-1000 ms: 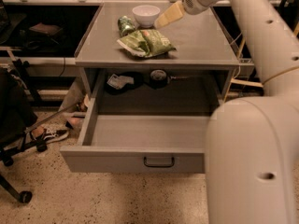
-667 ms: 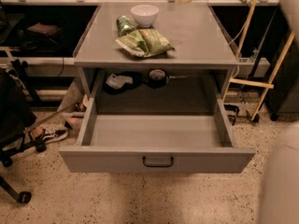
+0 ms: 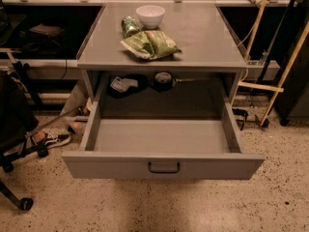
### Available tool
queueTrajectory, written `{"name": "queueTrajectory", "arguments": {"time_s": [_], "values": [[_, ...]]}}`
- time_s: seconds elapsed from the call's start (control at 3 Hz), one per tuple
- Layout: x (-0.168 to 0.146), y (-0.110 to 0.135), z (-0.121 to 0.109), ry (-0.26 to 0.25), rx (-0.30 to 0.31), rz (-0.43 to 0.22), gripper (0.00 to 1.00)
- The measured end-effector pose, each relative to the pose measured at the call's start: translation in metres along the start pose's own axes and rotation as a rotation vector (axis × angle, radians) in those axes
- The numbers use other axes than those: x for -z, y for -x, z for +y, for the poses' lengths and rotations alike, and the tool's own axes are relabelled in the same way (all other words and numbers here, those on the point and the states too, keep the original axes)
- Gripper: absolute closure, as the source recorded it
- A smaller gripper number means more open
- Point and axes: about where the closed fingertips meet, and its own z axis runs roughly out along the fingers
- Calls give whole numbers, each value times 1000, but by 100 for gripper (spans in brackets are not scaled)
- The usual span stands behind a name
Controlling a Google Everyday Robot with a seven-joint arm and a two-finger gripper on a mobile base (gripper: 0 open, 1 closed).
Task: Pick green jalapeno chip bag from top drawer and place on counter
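The green jalapeno chip bag [image 3: 150,44] is found lying flat on the counter [image 3: 205,37], left of centre and toward the near edge. Its long axis runs roughly left to right, with a pale edge at the left end. A small green can [image 3: 129,25] is seen just beside its far left corner, perhaps touching it, though that cannot be settled from this view. A white bowl [image 3: 150,16] is set farther back, apart from the bag.

The top drawer [image 3: 106,166] is pulled fully out toward the near side, its dark handle [image 3: 163,167] centred on the front panel. Nothing is seen lying on the front part of its floor. In the shaded back part of the drawer, under the counter, a dark round object [image 3: 163,79] and a dark item with a white label [image 3: 123,84] are made out.

The gripper is not seen anywhere in the frame, so it cannot be told whether it is released or clenched. Nothing is shown holding the bag. The direction from the gripper to the bag cannot be fixed. It can only be said that the bag would be reached from above the counter and most easily taken across its short near-far width.

With the bag on the counter and the drawer holding only the dark items at its back, the placing is judged to be done.
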Motion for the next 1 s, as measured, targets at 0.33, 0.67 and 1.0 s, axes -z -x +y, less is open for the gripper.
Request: {"name": "queueTrajectory", "arguments": {"time_s": [0.33, 0.67, 1.0], "values": [[53, -8, 16, -40, 58, 50, 0], [53, -7, 18, -39, 60, 48, 0], [41, -26, 31, 44, 39, 89, 0]]}}
